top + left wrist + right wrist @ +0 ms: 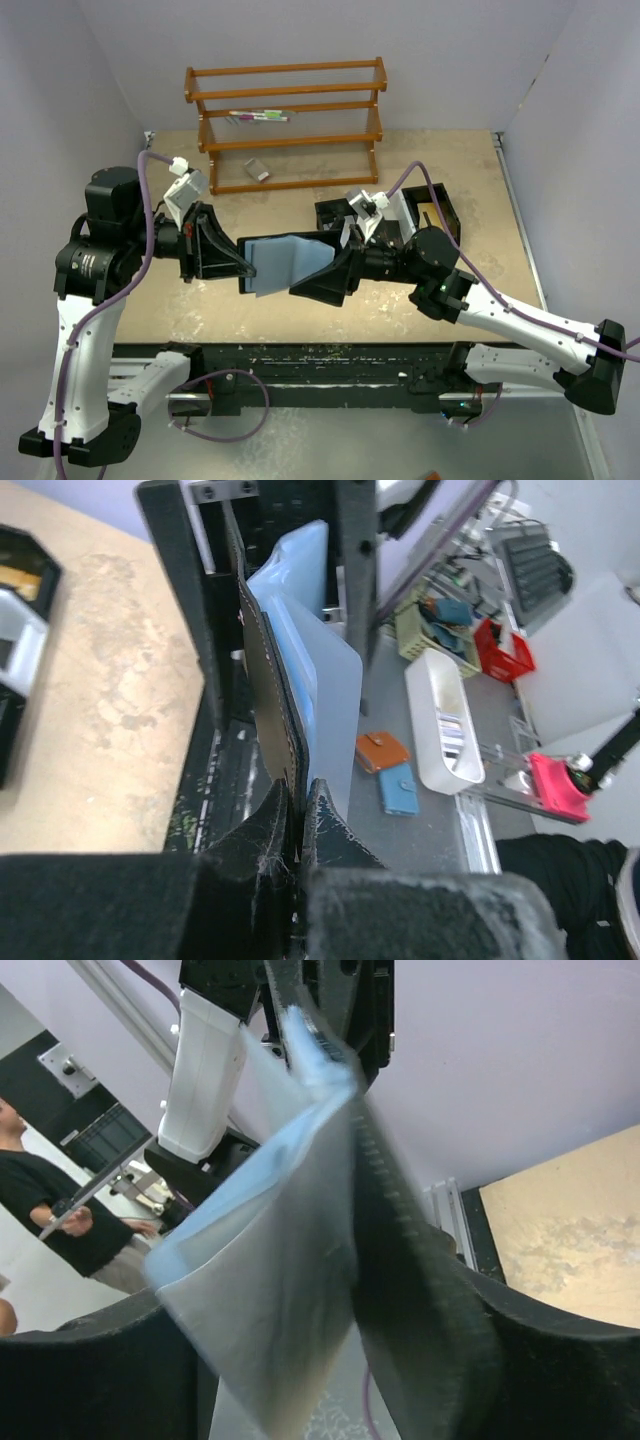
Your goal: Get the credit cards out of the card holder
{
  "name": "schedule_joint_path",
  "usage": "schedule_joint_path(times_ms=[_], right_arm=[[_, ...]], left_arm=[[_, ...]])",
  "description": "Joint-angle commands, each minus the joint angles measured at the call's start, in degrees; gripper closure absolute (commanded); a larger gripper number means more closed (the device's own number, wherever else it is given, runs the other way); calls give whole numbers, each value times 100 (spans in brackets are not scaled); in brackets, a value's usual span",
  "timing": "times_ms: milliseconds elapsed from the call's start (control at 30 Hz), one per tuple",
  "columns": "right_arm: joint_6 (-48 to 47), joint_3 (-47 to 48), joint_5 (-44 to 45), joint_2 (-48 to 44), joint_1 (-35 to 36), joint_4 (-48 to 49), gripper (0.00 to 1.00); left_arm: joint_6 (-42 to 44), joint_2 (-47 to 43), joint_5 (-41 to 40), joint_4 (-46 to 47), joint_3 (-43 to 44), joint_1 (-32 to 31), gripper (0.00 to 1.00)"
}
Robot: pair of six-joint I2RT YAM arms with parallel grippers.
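Hanging spread open above the surface (200, 310), the card holder (285, 262) is clenched at its 9 o'clock edge by the left gripper (298, 810), while the right gripper (322, 275), at 3 o'clock, stands parted around the other flap. No credit cards show outside it, so the pulling-out looks yet to be done.

- The left arm (78, 340) stands up from its base with the elbow high and the wrist pointing right.
- The left gripper (243, 268) has its fingers (270, 825) pinched together on an edge of the card holder (288, 262).
- The right arm (530, 325) stretches low to the left, and its wrist faces the left one.
- The right gripper (318, 274) has its jaws spread apart, clamping nothing.
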Motion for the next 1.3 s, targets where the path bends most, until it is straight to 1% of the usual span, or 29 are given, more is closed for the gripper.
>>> schedule_joint_path(times_ms=[0,67,133,167,200,267,333,467,633,767,867,933,967,1033,1067,1100,1200,1267], right_arm=[[-107,51,277,-204,-2,35,23],[-299,69,673,-287,-7,-261,16],[-476,134,1348,-350,2,-510,8],[-547,219,1567,-328,-2,-714,3],[-592,334,1814,-283,8,-987,0],[-645,535,2202,-163,23,-1410,0],[-679,632,2512,-48,80,-1623,0],[-821,962,3082,203,323,-1725,0],[-1038,1247,3294,567,659,-1562,0],[-1224,1429,3685,759,889,-1558,0],[-1302,1616,4181,853,1010,-1927,0],[-1284,1568,4432,778,1015,-2072,1],[-1237,1486,4547,691,1013,-2084,4],[-1024,1297,4399,394,1012,-2210,15],[-983,1202,4404,248,1008,-2225,23],[-991,1091,4403,114,1004,-2199,35],[-1033,869,4216,-151,995,-2081,62],[-1023,841,4039,-182,995,-2043,75]], left_arm=[[-5,-2,-1054,140,147,-12,100],[168,-2,-1691,11,236,-13,100],[268,5,-2283,-66,270,-13,100],[324,7,-2456,-116,293,-10,100],[358,21,-2581,-148,303,-12,100],[376,8,-2668,-158,310,-15,100],[372,-1,-2581,-126,305,-13,100],[344,-32,-2654,-79,261,-10,100],[371,-11,-2726,-89,230,-10,100],[396,8,-2861,-92,198,-12,100],[438,13,-2785,-139,188,-13,100],[446,1,-2692,-132,195,-13,100],[451,-13,-2632,-127,201,-13,100],[453,-40,-2466,-140,212,-13,100],[463,-43,-2365,-140,212,-15,100],[468,-45,-2242,-140,210,-13,100],[454,-38,-1916,-108,180,-13,100],[380,-32,-1692,-54,161,-8,100]])
